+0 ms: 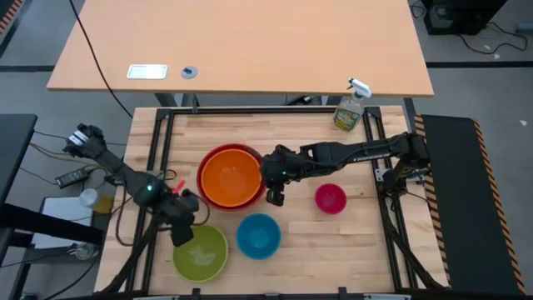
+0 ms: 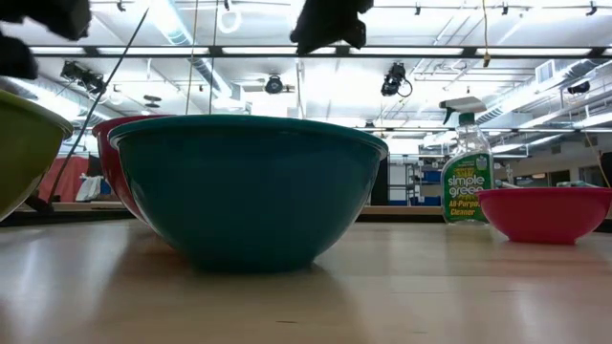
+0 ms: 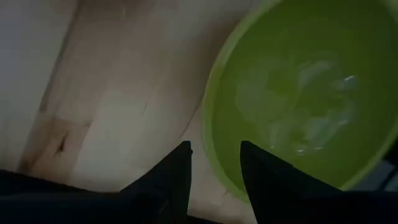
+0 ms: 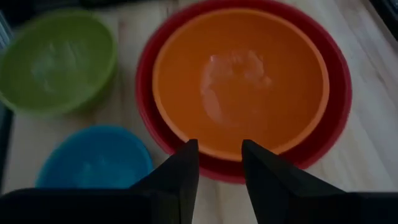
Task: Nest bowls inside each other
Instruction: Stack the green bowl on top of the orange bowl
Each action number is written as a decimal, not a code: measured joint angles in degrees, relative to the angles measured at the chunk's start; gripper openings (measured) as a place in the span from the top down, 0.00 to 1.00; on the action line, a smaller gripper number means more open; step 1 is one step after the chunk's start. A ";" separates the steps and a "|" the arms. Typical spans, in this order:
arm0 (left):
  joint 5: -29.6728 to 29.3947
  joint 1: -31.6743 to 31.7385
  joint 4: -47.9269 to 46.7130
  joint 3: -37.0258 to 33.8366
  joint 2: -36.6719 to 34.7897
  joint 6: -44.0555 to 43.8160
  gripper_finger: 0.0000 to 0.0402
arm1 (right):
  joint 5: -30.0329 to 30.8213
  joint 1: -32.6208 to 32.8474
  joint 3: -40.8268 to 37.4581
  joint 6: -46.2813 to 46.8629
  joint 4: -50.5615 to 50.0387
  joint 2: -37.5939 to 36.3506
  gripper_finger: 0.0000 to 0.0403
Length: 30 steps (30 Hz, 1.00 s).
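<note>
The orange bowl (image 1: 229, 177) sits nested in the red bowl (image 1: 208, 158) at mid-table. The lime green bowl (image 1: 200, 252), the blue bowl (image 1: 258, 235) and the small pink bowl (image 1: 331, 198) stand apart on the wood. My left gripper (image 3: 214, 148) is open and points down over the green bowl's rim (image 3: 208, 124). One finger is over the bowl's inside and one over the table outside; no touch shows. My right gripper (image 4: 219, 144) is open and holds nothing. It hangs beside the red bowl's rim (image 4: 214, 168), on the pink bowl's side.
A clear spray bottle (image 1: 350, 108) stands at the table's far right corner. Dark frame rails (image 1: 158, 167) run along the left and right sides of the wooden top. Bare wood lies between the pink bowl and the right rail.
</note>
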 joint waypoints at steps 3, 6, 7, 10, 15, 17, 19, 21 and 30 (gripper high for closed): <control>-1.24 -1.63 -0.32 -1.93 1.93 -2.65 0.65 | 0.12 0.46 0.00 3.10 1.63 0.00 0.68; -1.82 -2.36 -0.21 -3.03 2.90 -4.04 0.61 | 0.12 1.27 0.00 4.77 1.46 0.00 0.68; -2.58 -2.62 0.23 -3.33 2.70 -4.82 0.59 | 0.13 1.57 0.00 5.35 1.36 0.00 0.68; -4.20 -3.34 3.36 -4.47 1.97 -6.49 0.52 | 0.60 2.34 0.00 6.50 1.25 0.00 0.68; -5.27 -4.84 9.07 -7.87 0.16 -8.73 0.44 | 0.69 3.15 0.00 6.55 1.25 0.01 0.68; -5.35 -5.30 10.23 -9.76 -0.12 -10.26 0.43 | 0.83 3.32 0.00 6.57 1.28 0.02 0.68; -5.41 -5.57 11.15 -11.23 -0.27 -11.61 0.43 | 1.60 3.38 0.00 6.63 1.36 0.02 0.68; -5.44 -5.63 13.09 -12.28 -0.30 -12.11 0.42 | 2.00 3.47 0.00 6.76 1.36 0.02 0.68; -3.98 -5.61 16.56 -13.79 -0.32 -12.77 0.56 | 2.06 3.45 0.00 6.68 1.65 0.02 0.68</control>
